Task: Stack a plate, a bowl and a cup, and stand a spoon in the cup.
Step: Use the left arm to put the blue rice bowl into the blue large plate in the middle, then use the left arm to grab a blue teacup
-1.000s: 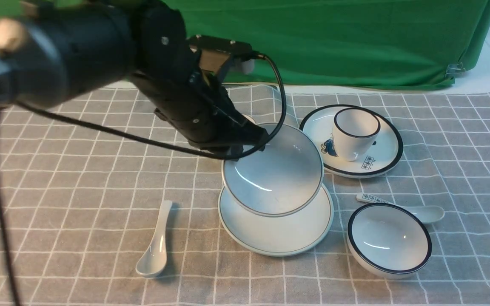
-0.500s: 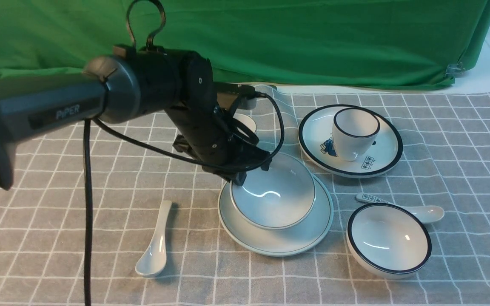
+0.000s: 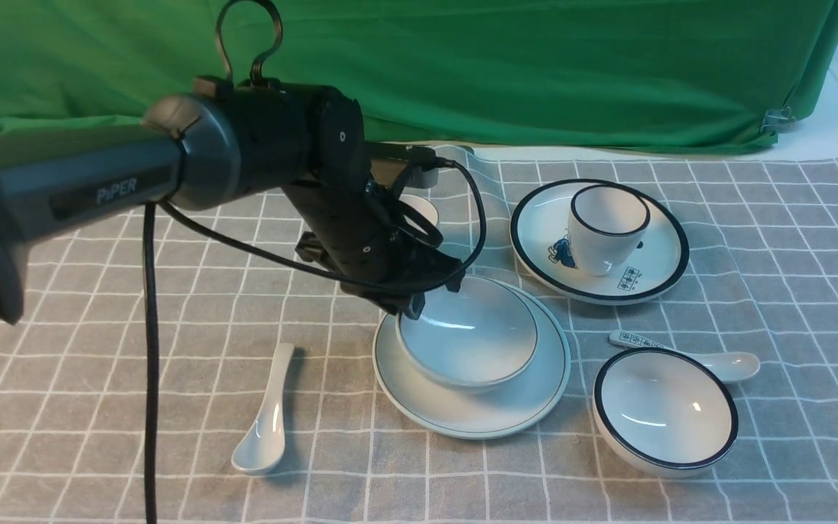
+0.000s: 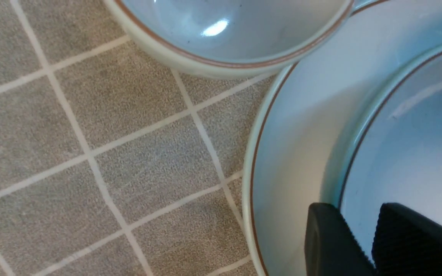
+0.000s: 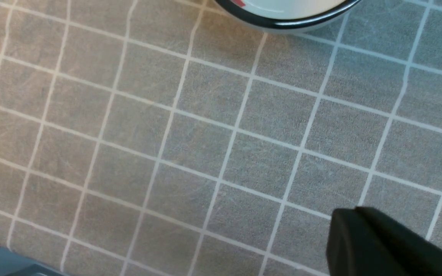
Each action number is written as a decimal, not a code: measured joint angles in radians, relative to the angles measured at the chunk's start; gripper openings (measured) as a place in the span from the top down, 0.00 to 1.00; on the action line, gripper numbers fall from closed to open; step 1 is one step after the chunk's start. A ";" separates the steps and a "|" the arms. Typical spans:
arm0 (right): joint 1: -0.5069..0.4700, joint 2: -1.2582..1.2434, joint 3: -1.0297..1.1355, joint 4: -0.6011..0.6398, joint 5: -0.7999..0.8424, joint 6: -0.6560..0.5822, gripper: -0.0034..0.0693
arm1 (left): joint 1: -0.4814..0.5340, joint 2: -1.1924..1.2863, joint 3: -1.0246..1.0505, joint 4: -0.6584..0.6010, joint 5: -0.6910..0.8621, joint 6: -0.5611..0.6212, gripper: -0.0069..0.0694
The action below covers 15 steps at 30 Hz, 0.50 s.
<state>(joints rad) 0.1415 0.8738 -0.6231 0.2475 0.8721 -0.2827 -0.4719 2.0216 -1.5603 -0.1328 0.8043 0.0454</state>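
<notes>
Right pincer (image 5: 355, 234) is pressed together over the table (image 5: 167, 134). Spoon (image 3: 262, 422) is laid left of the plate (image 3: 471, 411). Bowl (image 3: 466, 335) is seated in the plate, its left rim straddled by the slightly spread left pincer (image 4: 359, 209). Cup (image 4: 236, 30) is found just behind the plate.

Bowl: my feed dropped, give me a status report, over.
Left tool open, astride bowl rim; right tool shut. Bowl seated on plate. Unstacked: cup, spoon. Nothing blocking.
</notes>
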 joint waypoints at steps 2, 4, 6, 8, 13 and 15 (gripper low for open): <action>0.000 0.000 0.000 0.000 0.000 0.000 0.92 | 0.000 -0.006 0.000 0.002 0.001 0.000 0.61; 0.000 0.000 0.000 0.000 0.001 0.000 0.92 | 0.001 -0.023 0.000 0.002 0.004 -0.005 0.55; 0.000 0.000 0.000 0.000 0.001 0.000 0.92 | 0.004 -0.040 0.000 0.001 0.004 -0.026 0.53; 0.000 0.000 0.000 0.000 0.002 0.000 0.92 | 0.021 -0.084 -0.013 0.000 0.011 -0.088 0.49; 0.000 0.000 0.000 0.000 0.002 0.000 0.92 | 0.094 -0.127 -0.104 0.000 0.021 -0.159 0.47; 0.000 0.000 0.000 0.000 0.002 0.000 0.92 | 0.111 -0.124 -0.131 0.000 0.016 -0.160 0.47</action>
<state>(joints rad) 0.1415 0.8738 -0.6231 0.2475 0.8742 -0.2827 -0.3608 1.8975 -1.6913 -0.1330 0.8207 -0.1145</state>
